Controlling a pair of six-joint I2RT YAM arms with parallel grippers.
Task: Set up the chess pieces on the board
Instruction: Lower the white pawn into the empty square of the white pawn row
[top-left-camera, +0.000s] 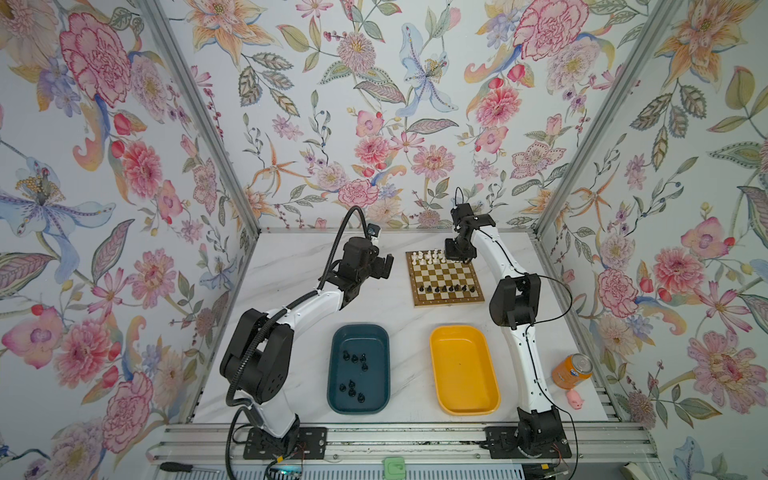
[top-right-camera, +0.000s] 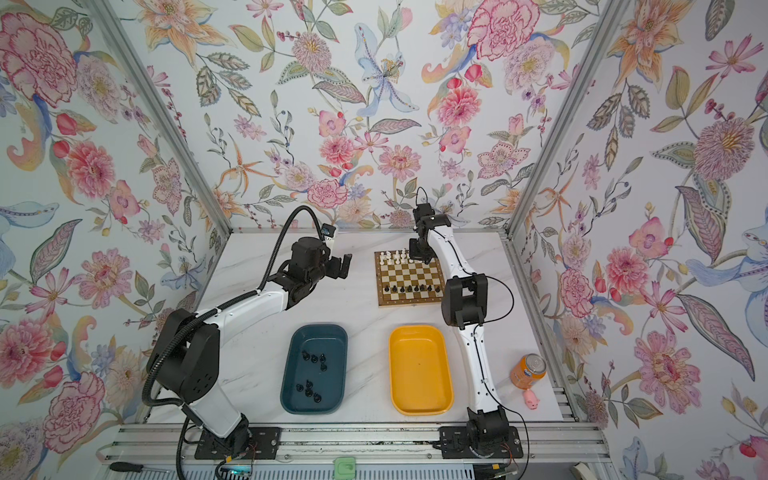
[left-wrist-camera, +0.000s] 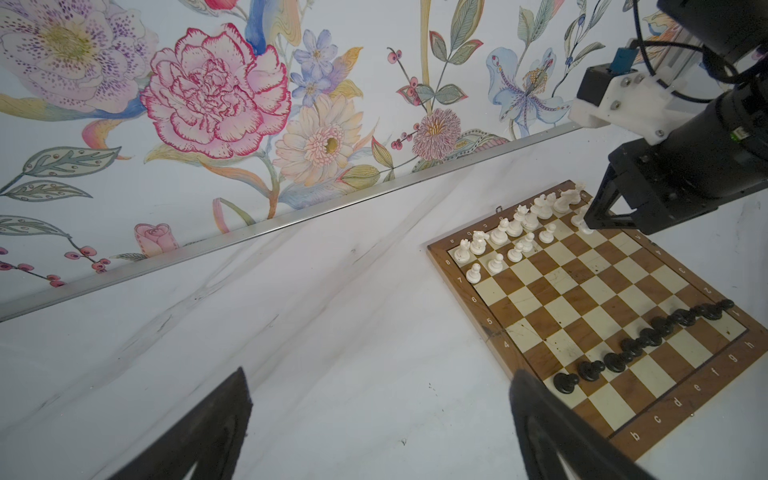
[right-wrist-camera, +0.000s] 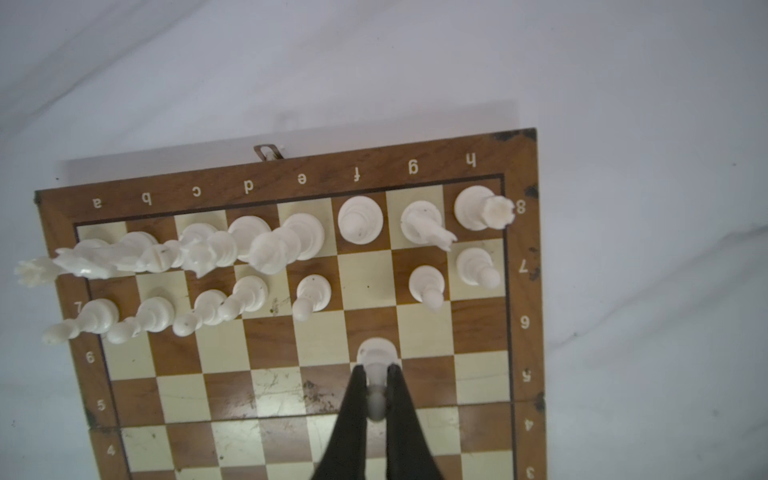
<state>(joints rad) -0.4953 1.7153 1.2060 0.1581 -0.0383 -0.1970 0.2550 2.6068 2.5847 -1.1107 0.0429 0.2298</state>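
Pawn (right-wrist-camera: 376, 353) sat squeezed in the right gripper (right-wrist-camera: 376, 370) at the upper right of the board (top-left-camera: 446, 276); left gripper (left-wrist-camera: 380, 374) stood spread wide.

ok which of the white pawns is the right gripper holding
The white pawn on the f file, around rows 5 and 6, pinched in the right gripper; the other seven pawns stand free along row 7.

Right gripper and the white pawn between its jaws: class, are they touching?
Touching. The right wrist view shows the right gripper closed on the white pawn, jaws pressing both sides.
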